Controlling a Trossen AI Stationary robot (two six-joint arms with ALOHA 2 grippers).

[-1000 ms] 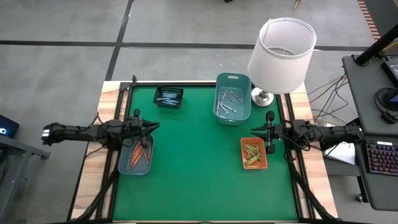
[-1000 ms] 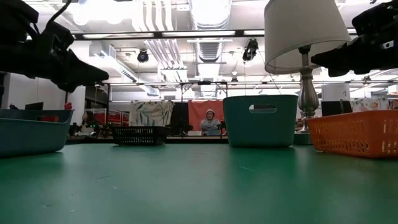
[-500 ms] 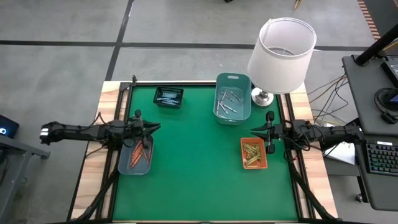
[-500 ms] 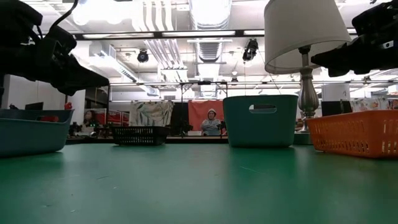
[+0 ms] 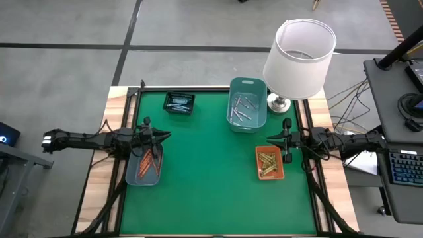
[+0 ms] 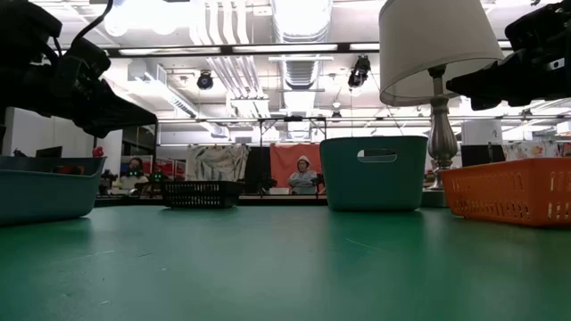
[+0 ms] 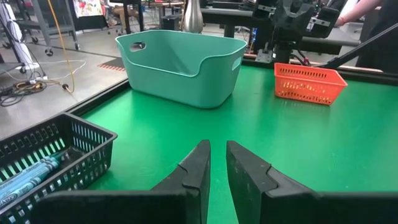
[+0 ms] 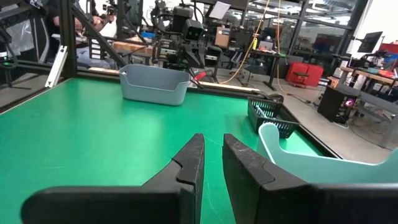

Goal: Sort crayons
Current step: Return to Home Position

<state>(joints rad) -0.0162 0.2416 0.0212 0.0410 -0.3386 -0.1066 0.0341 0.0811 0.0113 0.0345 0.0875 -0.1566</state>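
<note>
The crayons lie sorted in containers: orange and red ones [image 5: 147, 164] in a grey-blue tray [image 5: 142, 183] at the left, yellowish ones [image 5: 268, 163] in an orange tray [image 5: 283, 165] at the right, blue ones [image 5: 178, 104] in a black basket [image 5: 179, 96], and grey-white ones [image 5: 242, 109] in a teal bin [image 5: 248, 81]. My left gripper [image 5: 165, 135] hovers level above the grey-blue tray's far end. It is shut to a narrow slit [image 7: 216, 146] with nothing in it. My right gripper [image 5: 269, 139] hovers just beyond the orange tray, also shut and empty [image 8: 212, 138].
A lamp with a white shade [image 5: 299, 56] stands at the far right corner beside the teal bin. The green mat [image 5: 211, 172] between the trays holds no loose objects. People show in the room far behind the table in the low view.
</note>
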